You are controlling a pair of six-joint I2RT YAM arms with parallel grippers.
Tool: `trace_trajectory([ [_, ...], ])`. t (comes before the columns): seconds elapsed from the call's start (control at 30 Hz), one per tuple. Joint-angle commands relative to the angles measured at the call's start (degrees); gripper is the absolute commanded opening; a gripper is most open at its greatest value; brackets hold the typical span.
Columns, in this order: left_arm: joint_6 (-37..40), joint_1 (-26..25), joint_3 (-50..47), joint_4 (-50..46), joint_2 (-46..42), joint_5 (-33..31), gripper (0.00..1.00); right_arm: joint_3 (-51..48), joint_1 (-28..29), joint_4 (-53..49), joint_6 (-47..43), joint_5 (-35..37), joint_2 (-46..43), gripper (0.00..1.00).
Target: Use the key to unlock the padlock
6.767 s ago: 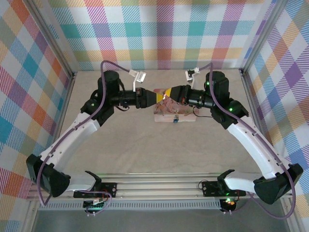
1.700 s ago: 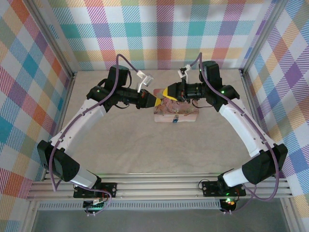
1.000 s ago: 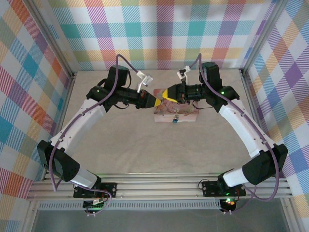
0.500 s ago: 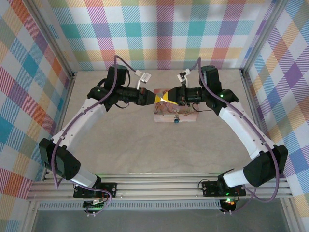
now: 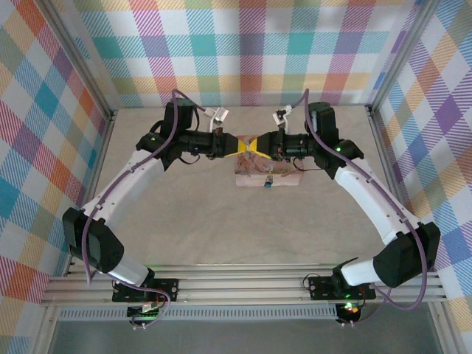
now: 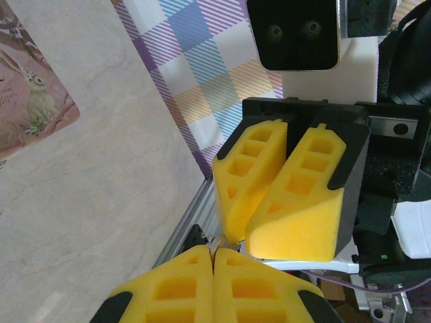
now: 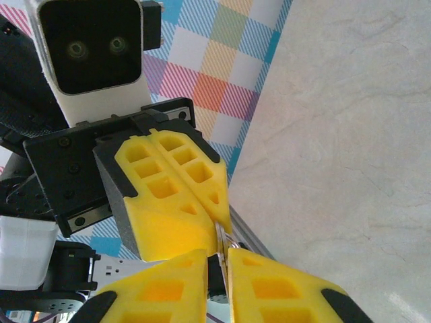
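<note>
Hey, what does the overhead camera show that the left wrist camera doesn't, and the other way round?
Overhead adds: the blue padlock at the near edge of the pink box, plus the whole left arm and right arm. Left wrist adds: a thin sliver, apparently the key, where the fingertips meet, and the right wrist's camera housing. Both: the left gripper and right gripper tip to tip, and the box.
</note>
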Motion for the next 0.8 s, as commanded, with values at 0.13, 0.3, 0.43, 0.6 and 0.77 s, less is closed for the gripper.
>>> trace_trajectory([
  [0.13, -3.3, 1.3, -0.8, 3.1, 0.0, -2.6, 0.0, -0.4, 1.6, 0.7, 0.3, -4.1, -0.1, 0.21],
  [0.3, -4.6, 1.4, -1.0, 3.5, -0.2, -2.6, 0.0, -0.6, 1.7, -0.1, 0.2, -4.2, 0.3, 0.18],
  [0.43, -5.7, 1.6, -1.0, 5.0, -0.3, -1.7, 0.0, -1.0, 1.8, -2.2, -1.1, -3.2, 0.2, 0.33],
  [0.6, -5.8, 1.7, -0.9, 5.0, -0.1, -1.2, 0.0, -1.7, 1.8, -0.8, -0.4, -3.2, 0.0, 0.28],
  [0.77, -6.7, 1.7, -1.2, 5.2, -0.1, -0.3, 0.0, -2.1, 1.7, -1.2, -0.6, -2.5, -0.1, 0.32],
])
